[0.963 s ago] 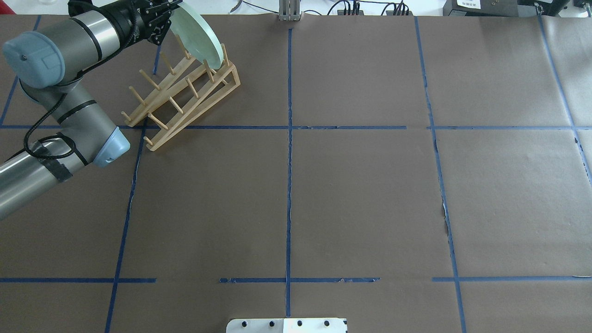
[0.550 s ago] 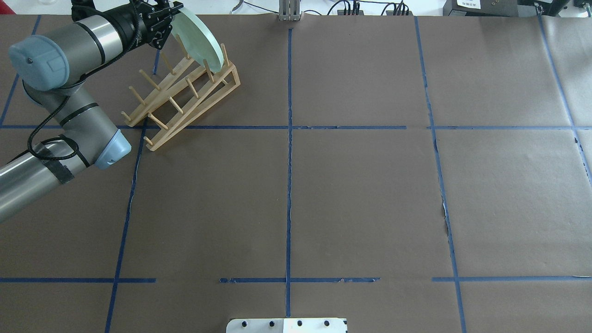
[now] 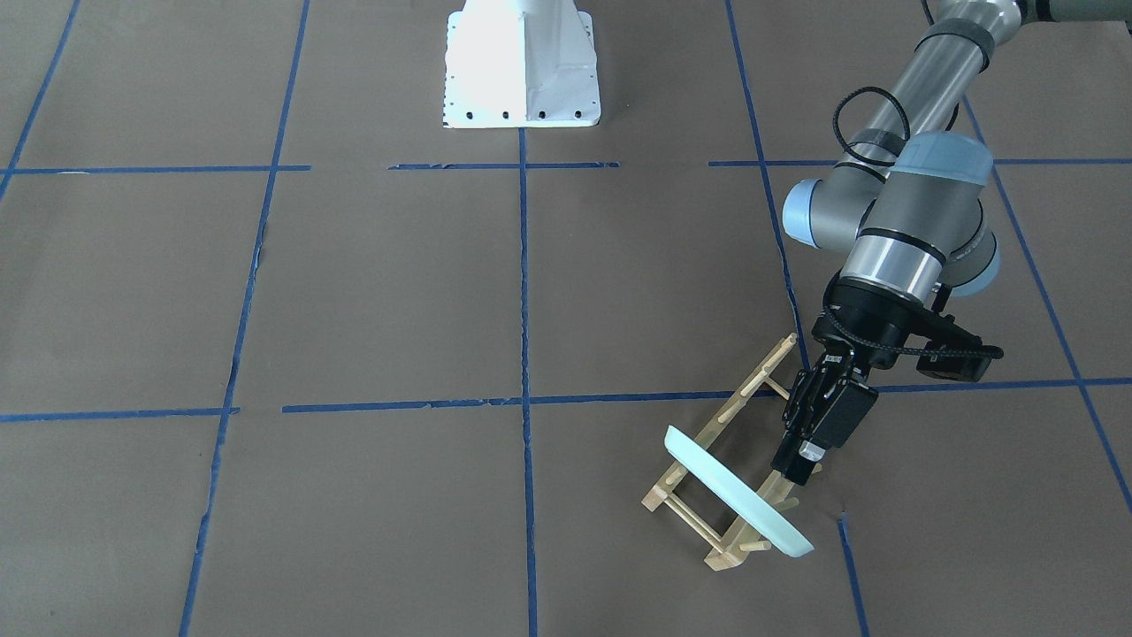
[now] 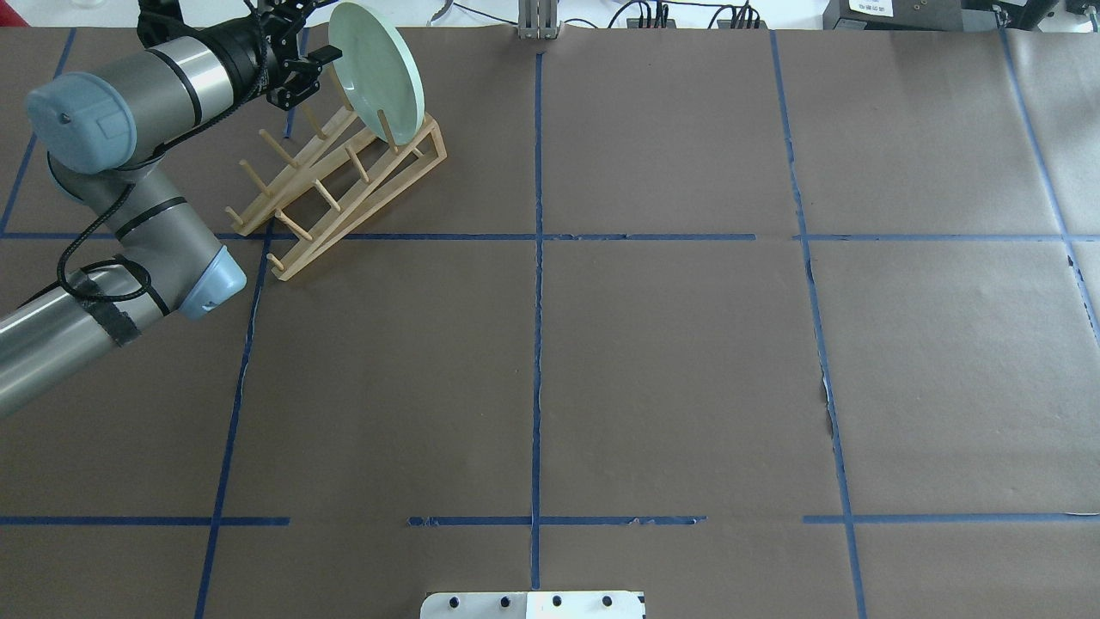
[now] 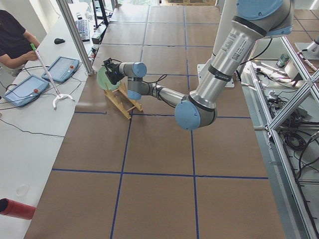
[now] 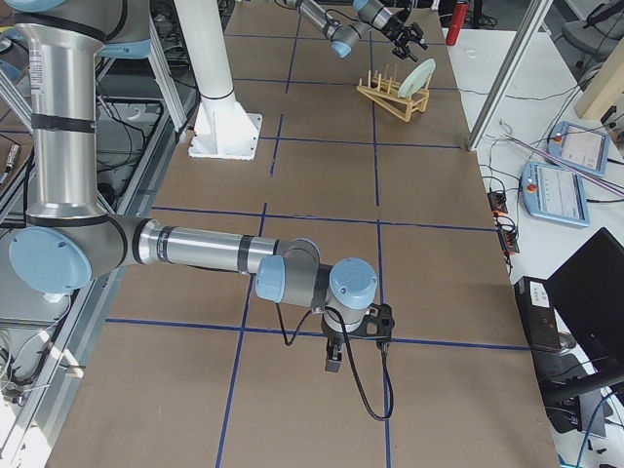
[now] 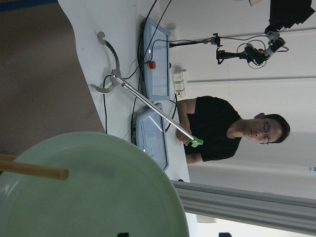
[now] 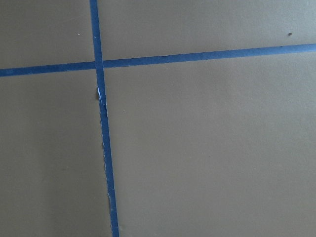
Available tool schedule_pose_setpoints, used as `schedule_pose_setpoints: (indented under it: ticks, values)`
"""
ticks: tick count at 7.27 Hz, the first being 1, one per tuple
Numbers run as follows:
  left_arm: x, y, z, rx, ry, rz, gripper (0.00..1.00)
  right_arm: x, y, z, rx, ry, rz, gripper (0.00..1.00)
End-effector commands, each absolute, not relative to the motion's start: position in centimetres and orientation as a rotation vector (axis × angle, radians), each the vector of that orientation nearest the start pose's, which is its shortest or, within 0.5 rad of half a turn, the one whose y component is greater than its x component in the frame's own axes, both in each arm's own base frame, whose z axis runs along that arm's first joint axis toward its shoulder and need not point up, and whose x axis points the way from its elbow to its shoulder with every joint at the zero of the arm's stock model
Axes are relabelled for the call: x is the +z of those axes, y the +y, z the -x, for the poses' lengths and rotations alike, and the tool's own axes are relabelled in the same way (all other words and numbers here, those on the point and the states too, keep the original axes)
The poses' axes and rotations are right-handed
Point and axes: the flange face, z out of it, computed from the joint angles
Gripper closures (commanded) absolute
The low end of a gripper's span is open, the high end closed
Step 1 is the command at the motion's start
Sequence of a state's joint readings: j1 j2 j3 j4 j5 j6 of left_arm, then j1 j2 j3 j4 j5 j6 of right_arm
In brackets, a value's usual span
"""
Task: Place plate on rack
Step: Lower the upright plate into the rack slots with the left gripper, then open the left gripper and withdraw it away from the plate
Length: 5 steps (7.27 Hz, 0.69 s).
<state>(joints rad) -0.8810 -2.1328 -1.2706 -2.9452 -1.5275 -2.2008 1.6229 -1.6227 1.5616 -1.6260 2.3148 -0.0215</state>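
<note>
At the rack's (image 4: 344, 185) far end, the plate (image 4: 375, 73) now stands on edge between the last pegs. It has tipped over to lean on them, because the left gripper (image 4: 305, 76) has just let go and sits just beside the rim with its fingers spread. That looks placed to me, and only a clean retreat remains. The right gripper (image 6: 333, 359) is well away from the rack, and I can't tell its grip

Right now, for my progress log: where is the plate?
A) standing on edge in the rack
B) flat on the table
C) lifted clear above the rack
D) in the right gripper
A: the plate stands on edge among the pegs of the rack.
</note>
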Motion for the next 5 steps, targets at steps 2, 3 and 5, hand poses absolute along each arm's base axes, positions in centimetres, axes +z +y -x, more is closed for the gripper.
schedule_pose_setpoints:
  ticks: [2,3,5]
  values:
    - [30.3,-61.7,-32.5,-0.899,1.646,-0.417,0.0,69.5,-45.6,-9.0,0.073,-0.747,0.084,0.0]
    - [30.3,-61.8,-30.7,-0.768,1.552,-0.458,0.0,69.5,-45.6,-9.0,0.073,-0.747,0.084,0.0]
    - [29.6,-60.0,-28.8,-0.523,1.341,-0.619,0.0,69.5,-45.6,-9.0,0.073,-0.747,0.084,0.0]
